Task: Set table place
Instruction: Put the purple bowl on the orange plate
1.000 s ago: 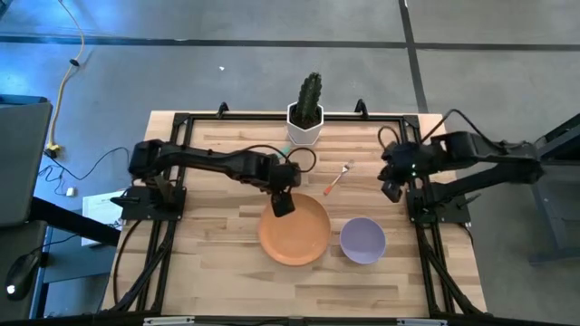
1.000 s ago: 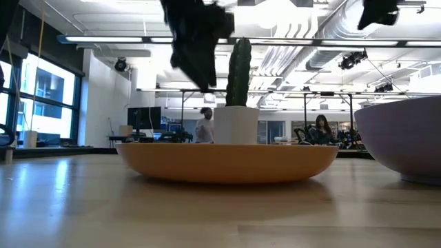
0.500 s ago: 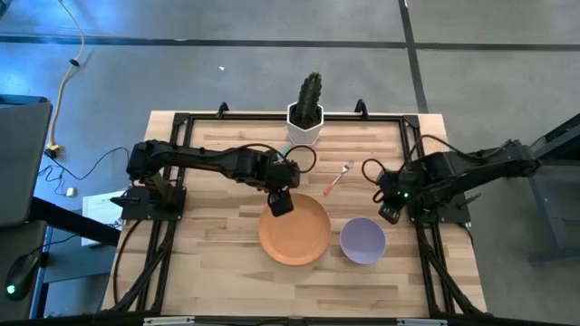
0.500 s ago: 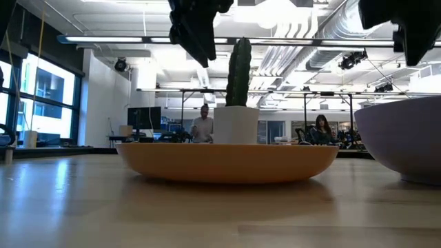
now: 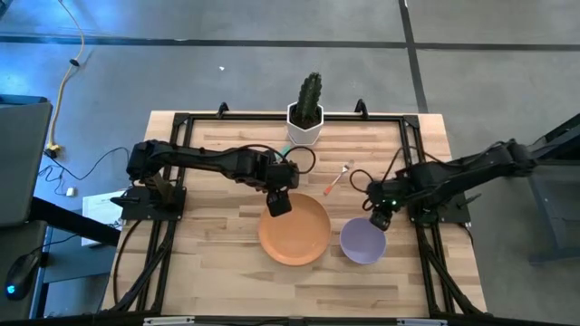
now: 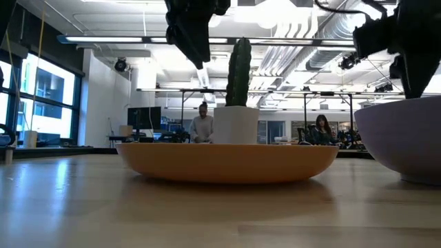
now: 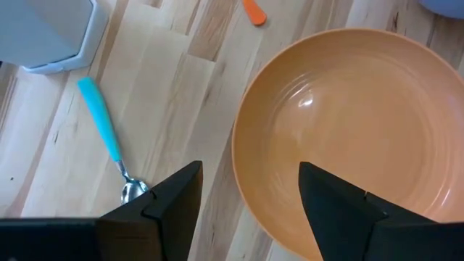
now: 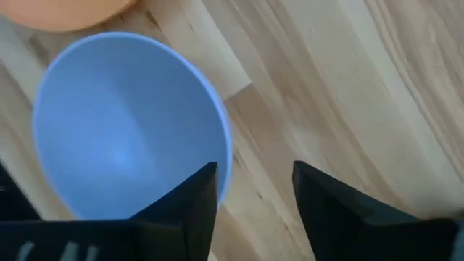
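Orange plate (image 5: 294, 230) mid-table (image 5: 217, 244), lilac bowl (image 5: 362, 241) just beside it.
Left gripper (image 5: 278, 203) spread open over plate's rim; right gripper (image 5: 380, 220) open, straddling bowl's rim; spoon (image 7: 109, 141) beside plate.

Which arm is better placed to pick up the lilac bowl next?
The right. The right gripper hangs open at the lilac bowl, its fingers straddling the rim in the right wrist view. The left gripper, also open, hangs over the orange plate's far edge.

cactus pot (image 5: 305, 124) far edge | two people (image 6: 201, 124), possibly seated, behind
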{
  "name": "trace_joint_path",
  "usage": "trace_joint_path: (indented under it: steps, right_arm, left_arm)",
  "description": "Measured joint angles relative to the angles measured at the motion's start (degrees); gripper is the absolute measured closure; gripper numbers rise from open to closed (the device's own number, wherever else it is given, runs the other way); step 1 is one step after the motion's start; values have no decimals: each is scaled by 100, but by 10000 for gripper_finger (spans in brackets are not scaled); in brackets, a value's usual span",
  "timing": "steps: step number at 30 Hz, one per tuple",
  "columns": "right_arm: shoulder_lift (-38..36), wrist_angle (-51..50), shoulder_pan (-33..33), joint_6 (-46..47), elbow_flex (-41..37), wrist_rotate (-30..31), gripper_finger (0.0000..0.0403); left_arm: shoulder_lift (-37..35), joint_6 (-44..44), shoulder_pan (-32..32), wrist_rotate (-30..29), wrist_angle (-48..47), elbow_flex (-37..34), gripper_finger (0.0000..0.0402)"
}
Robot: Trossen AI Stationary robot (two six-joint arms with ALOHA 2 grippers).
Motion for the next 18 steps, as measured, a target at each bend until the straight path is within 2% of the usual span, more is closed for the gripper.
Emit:
trace_joint_path:
  steps: [4,13,18]
  right_arm:
    - [393,595,0,-185,-195,-89,229]
    - [1103,746,0,-421,-205,-176,230]
    - [1348,966,0,-423,-205,-177,259]
  left_arm:
    - [0,-2,0,0,2,1,185]
    - [0,-2,0,1,3,-1,185]
    - [2,-2,0,2,4,0,185]
